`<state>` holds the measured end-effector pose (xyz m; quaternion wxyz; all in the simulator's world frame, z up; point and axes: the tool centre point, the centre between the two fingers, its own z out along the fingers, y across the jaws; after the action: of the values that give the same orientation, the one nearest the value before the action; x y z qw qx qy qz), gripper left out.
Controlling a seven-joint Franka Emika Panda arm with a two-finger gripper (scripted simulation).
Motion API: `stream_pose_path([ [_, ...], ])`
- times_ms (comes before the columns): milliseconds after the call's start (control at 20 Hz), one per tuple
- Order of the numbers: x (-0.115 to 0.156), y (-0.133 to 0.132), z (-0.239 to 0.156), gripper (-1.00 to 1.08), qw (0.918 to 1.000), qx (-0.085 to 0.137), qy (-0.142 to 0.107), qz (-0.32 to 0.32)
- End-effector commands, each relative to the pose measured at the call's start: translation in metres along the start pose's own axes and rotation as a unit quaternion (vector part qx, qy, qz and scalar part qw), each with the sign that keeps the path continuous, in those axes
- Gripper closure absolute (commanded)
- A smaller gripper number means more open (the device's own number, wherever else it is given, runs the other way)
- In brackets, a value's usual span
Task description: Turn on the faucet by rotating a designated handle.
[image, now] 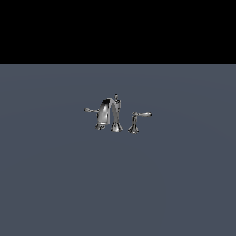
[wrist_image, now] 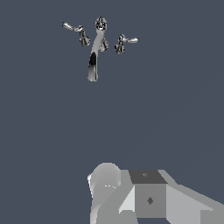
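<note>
The faucet (image: 110,114) is a small chrome set standing on the grey floor in the middle of the exterior view. Its arched spout bends down toward the exterior view's left. The handle (image: 91,110) is the slim lever pointing to that same side. The twin lever (image: 144,114) on a flared pedestal points the opposite way. A thin knobbed rod (image: 116,97) stands upright behind the spout. The wrist view shows the faucet (wrist_image: 94,52) from above, with the handle (wrist_image: 70,27) far from my gripper (wrist_image: 144,197). Only grey parts of the gripper show, and its fingers are not distinguishable.
A flat grey floor (image: 175,184) surrounds the faucet on all sides. A black background fills the top of the exterior view. The arm does not show in the exterior view.
</note>
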<state>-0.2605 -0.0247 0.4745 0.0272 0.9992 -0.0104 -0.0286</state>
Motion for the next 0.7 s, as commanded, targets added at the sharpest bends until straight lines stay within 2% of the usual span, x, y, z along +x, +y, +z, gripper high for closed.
stream_pose_path([
  [0, 0.000, 0.000, 0.000, 1.08, 1.0000, 0.000, 0.000, 0.000],
  [650, 0.005, -0.017, 0.005, 1.08, 0.9998, -0.005, -0.013, -0.014],
])
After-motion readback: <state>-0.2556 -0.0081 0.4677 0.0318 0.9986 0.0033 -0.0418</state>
